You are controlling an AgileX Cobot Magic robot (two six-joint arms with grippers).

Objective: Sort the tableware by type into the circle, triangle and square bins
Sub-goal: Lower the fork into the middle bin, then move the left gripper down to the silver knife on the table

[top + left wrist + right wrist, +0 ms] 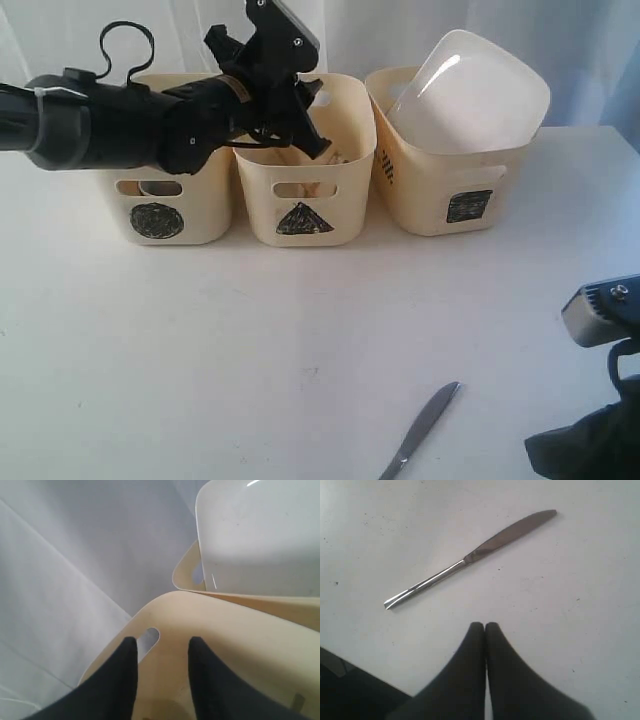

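Hovering over the triangle bin (262,205), my left pincer (161,645) has its two black fingers parted with a clear gap and nothing between them; past them I see only that bin's cream wall and its cut-out handle. Just beyond it stands the square bin (420,200), with the large white square plate (260,535) leaning tilted in it and sticking up above the rim. The circle bin (215,205) sits on the other side, and all three stand in a row at the back of the worktop (200,340). My right pincer (485,626) is closed tip to tip and holds nothing. It hangs low over the near right of the worktop, with the knife (470,557) lying flat just ahead of it, well apart from the bins. That knife is the one piece I can see not yet sorted, and I judge it belongs with the cutlery. It looks thin, stiff and light, but polished steel is slippery and it lies flush with the surface, so a shallow pinch could make it skate or spin away. I would part the fingers, bring them down astride the narrow handle close to where it widens into the blade, near its balance, and close across its width.
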